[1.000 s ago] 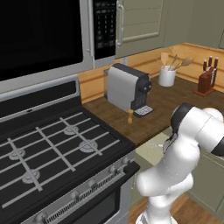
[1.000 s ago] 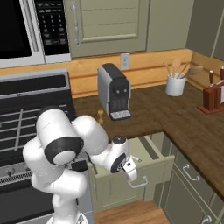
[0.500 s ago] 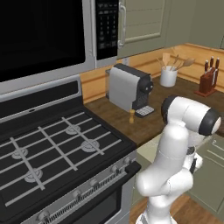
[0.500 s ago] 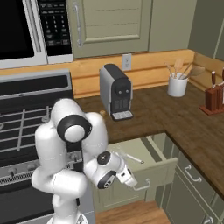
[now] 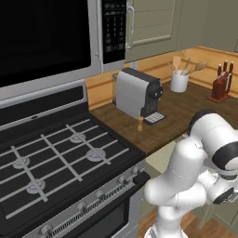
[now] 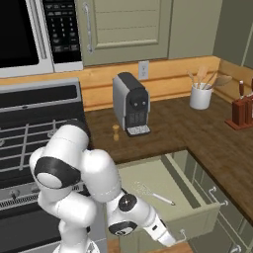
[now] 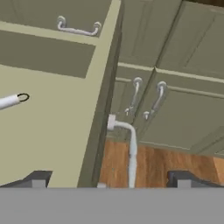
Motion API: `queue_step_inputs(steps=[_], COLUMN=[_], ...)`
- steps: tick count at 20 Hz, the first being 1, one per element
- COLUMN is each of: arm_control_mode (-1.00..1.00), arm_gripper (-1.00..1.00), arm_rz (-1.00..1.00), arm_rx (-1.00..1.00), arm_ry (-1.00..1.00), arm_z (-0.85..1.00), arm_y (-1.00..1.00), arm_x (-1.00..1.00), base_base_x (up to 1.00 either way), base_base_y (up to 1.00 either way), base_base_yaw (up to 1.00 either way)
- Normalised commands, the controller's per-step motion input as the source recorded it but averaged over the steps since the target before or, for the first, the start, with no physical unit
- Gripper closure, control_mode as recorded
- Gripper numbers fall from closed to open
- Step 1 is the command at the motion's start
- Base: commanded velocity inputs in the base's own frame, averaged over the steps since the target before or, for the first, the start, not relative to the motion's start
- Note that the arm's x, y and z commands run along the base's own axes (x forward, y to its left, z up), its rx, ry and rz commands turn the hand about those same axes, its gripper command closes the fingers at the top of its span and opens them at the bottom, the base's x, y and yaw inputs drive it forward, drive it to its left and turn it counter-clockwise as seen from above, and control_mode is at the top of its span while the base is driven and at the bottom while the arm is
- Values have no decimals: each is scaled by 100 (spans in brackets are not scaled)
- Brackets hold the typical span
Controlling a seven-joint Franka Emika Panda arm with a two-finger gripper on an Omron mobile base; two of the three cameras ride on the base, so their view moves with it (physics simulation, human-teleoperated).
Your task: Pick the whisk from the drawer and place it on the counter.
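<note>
Gripper [image 7: 107, 183] spread wide, nothing between the two small dark finger tips at the bottom of the hand view; it holds nothing. It sits low at the front edge of the open drawer [image 7: 52, 131], over the drawer's front wall and its curved silver pull [image 7: 129, 144], with orange wood-plank floor [image 7: 153, 166] below. In the hand view the drawer's flat matte greenish-beige bottom takes up the left side, and the slim round metal handle end of the whisk [image 7: 11, 100], with a small hanging ring, pokes in at the left edge.

Right base view: drawer [image 6: 192, 217] pulled out, a wide shallow box with low walls. Whisk [image 6: 153, 193] lies flat on its bottom near the middle, thin silver looped wires toward the stove side, straight handle toward the front right. White glossy arm [image 6: 89, 183] folds down in front of the drawer.

Behind it, counter [image 6: 197, 133] in dark brown wood grain, lighter orange-tan backsplash [image 6: 173, 74]. On it, a boxy grey and black coffee machine [image 6: 131, 104], a small tan peg-shaped item [image 6: 115, 132] just beside it, a white cylindrical utensil holder [image 6: 200, 97] with wooden spoons, and a reddish-brown knife block [image 6: 242, 111]. Black stove top [image 5: 60, 162] with grey grates lies to the left, black microwave [image 5: 46, 37] above.
</note>
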Motion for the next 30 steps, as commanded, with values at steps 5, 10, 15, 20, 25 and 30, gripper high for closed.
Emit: queue_step_inputs(steps=[5,10,15,20,25,30], arm_control_mode=[-100,-100,-100,-100,-100,-100], arm_gripper=[-100,-100,-100,-100,-100,-100], arm_rz=[-1,0,0,0,-3,-2], arm_rx=[12,27,18,4,6,10], arm_ry=[54,7,-13,-2,0,-6], arm_z=[73,100,100,100,100,100], arm_y=[-99,-28,-34,-58,-55,-40], arm_x=[-95,7,27,0,-11,0], base_base_x=[0,0,0,0,0,0], base_base_y=[0,0,0,0,0,0], base_base_yaw=[0,0,0,0,0,0])
